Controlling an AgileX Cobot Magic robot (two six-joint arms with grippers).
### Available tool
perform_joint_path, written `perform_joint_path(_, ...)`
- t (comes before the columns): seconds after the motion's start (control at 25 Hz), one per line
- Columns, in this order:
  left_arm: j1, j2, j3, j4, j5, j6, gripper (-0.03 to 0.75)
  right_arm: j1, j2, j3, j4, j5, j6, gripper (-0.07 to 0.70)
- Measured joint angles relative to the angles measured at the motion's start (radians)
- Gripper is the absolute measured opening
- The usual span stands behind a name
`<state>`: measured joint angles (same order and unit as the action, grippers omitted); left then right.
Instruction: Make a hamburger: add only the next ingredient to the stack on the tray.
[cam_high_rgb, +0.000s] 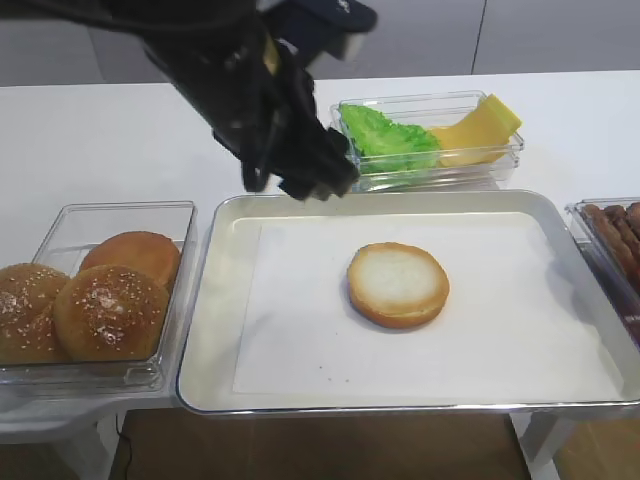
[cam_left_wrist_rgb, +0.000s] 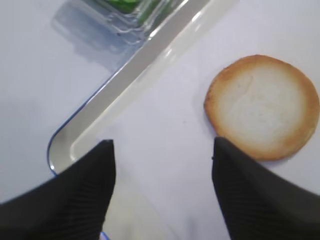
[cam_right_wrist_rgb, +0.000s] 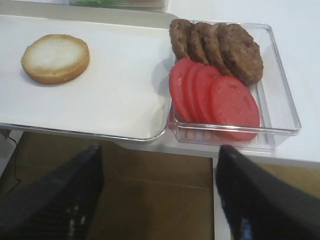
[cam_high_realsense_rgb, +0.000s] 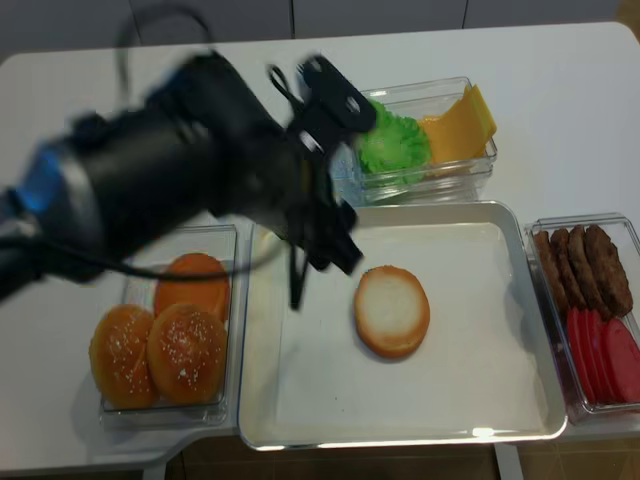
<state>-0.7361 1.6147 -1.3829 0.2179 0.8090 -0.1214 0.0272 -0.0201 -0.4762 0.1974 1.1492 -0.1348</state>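
Note:
The bun bottom (cam_high_rgb: 398, 284) lies flat near the middle of the silver tray (cam_high_rgb: 213, 300), pale cut face up, on the white paper liner. Nothing rests on it. My left gripper (cam_high_rgb: 295, 185) hangs above the tray's back left corner, left of the bun and apart from it. In the left wrist view that gripper (cam_left_wrist_rgb: 162, 141) is open with only bare paper between its fingers, and the bun bottom (cam_left_wrist_rgb: 262, 106) sits up and to the right. My right gripper (cam_right_wrist_rgb: 160, 147) is open and empty, low in front of the table edge, near the tray's (cam_right_wrist_rgb: 150, 136) front right corner.
A clear box at the left holds sesame bun tops (cam_high_rgb: 108, 310) and a plain bun (cam_high_rgb: 133, 255). A box behind the tray holds lettuce (cam_high_rgb: 390, 135) and cheese (cam_high_rgb: 480, 130). At the right, a box holds patties (cam_right_wrist_rgb: 220, 47) and tomato slices (cam_right_wrist_rgb: 215, 97).

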Motion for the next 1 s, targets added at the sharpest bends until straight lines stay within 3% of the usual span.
perform_joint_path(0.16,0.14,-0.064,0.0,-0.087,0.061,0.074,0.439,0.0,0.0,0.0,0.0,0.0,0.0,0.531)
perform_joint_path(0.64,0.561,-0.278,0.0,-0.173,0.282,0.181,0.377,0.0,0.0,0.0,0.0,0.0,0.002,0.531)
perform_joint_path(0.8,0.673,-0.367,0.047,-0.218,0.293,0.194,0.375,0.0,0.0,0.0,0.0,0.0,0.002,0.531)
perform_joint_path(1.0,0.74,-0.507,0.209,-0.231,0.287,0.194,0.373,0.0,0.0,0.0,0.0,0.0,0.002,0.531)
